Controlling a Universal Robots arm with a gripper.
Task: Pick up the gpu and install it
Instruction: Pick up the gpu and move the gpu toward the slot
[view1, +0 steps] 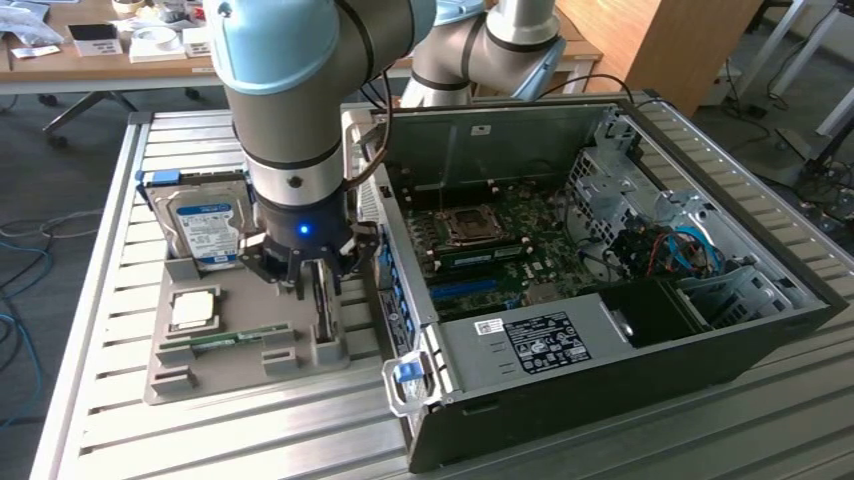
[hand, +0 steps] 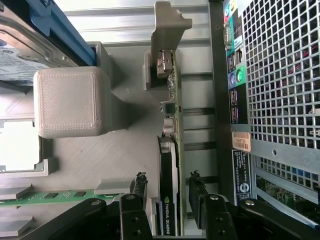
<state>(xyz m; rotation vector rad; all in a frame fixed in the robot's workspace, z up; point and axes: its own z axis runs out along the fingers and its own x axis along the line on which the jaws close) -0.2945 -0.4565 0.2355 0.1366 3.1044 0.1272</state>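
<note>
The gpu (hand: 170, 150) stands on edge in a slot of the grey printed tray (hand: 125, 150), its metal bracket (hand: 167, 25) at the far end and its black cooler face beside the green board. My gripper (hand: 168, 176) is lowered over it, one black finger on each side of the card. It is open, with a narrow gap showing on both sides. In the exterior view the gripper (view1: 320, 290) hangs over the gpu (view1: 324, 318) at the tray's side nearest the case.
The open computer case (view1: 747, 330) lies close beside the tray, motherboard (view1: 494, 240) exposed; its perforated rear panel (hand: 280, 90) is a finger's width from the gripper. A blue-labelled hard drive (view1: 207, 230), a RAM stick (view1: 227, 340) and a CPU (view1: 194, 308) sit in the tray (view1: 200, 385).
</note>
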